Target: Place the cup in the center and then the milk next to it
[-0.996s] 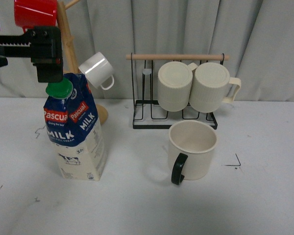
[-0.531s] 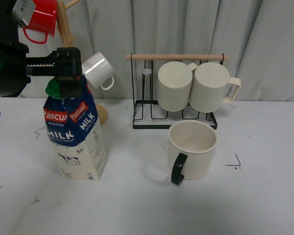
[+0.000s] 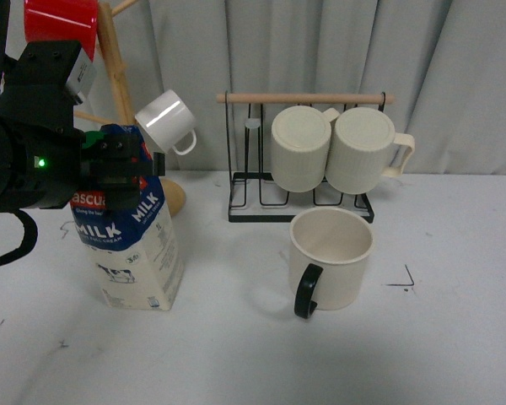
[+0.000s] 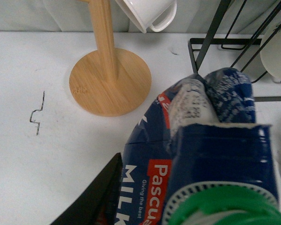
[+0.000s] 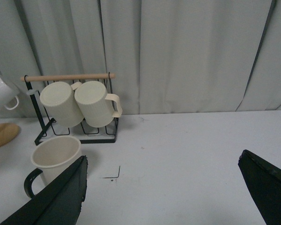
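Front view: left end effector (image 3: 111, 171) at the milk (image 3: 137, 253) top, cup (image 3: 331, 253) apart

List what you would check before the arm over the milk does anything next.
1. Cup upright on the table, free of both pincers: ok.
2. Left pincer down at the top of the milk: ok.
3. Left pincer closed firmly on the milk: cannot tell.
4. Milk standing on its base: ok.
5. Bare table between milk and cup to set the milk down: ok.
6. Right pincer open, holding nothing: ok.
7. Room between the left arm and the mug tree behind it: cannot tell.
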Available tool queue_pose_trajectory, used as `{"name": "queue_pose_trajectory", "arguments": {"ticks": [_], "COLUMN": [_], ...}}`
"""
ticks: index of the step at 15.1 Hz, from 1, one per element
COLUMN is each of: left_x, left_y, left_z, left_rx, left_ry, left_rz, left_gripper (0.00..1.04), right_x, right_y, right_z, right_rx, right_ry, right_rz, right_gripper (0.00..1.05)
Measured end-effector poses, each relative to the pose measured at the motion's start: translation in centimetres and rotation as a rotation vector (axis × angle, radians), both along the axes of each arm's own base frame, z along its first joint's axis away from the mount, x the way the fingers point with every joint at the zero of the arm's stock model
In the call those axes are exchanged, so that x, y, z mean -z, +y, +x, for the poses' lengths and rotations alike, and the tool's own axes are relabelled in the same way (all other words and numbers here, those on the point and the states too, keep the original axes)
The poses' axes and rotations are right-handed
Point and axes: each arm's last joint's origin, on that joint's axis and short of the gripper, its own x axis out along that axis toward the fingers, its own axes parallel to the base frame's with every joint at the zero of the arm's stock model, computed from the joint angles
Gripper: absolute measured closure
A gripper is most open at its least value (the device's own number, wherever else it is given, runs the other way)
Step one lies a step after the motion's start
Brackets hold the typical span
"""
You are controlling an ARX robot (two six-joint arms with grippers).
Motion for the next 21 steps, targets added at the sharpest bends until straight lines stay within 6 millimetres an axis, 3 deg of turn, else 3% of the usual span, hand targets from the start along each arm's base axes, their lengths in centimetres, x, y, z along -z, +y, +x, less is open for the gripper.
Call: {"name": "queue_pose_trajectory", "arguments": {"ticks": [3,6,9,12,15,21], "left_x": [-0.1,-0.2,-1.0,-1.8,-0.2,0.1], "left_y": [-0.1,-1.3,-4.5,-7.4,-9.5,-12.1], "left_z": [-0.1,-0.5,-0.7,0.3,0.2,-0.6], "left_rx": [-0.012,-0.003,0.075,0.116,0.122,0.171], "left_ry": [0.01,0.015,-0.004,-0.047,-0.024,-0.043], "left_rz": [-0.008,0.009,0.003,-0.014,0.037,0.059], "left_gripper": [0.85,0.87,0.88,0.88,0.88,0.88], "right_x": [0.0,0.0,0.0,0.0,0.0,0.0], "right_y": [0.0,0.0,0.0,0.0,0.0,0.0], "right_z": [0.0,0.0,0.0,0.0,0.0,0.0], "right_rx": [0.0,0.0,0.0,0.0,0.0,0.0], "right_ry": [0.0,0.0,0.0,0.0,0.0,0.0], "right_rz": [0.0,0.0,0.0,0.0,0.0,0.0], "right_gripper": [0.06,0.06,0.06,0.06,0.06,0.06]}}
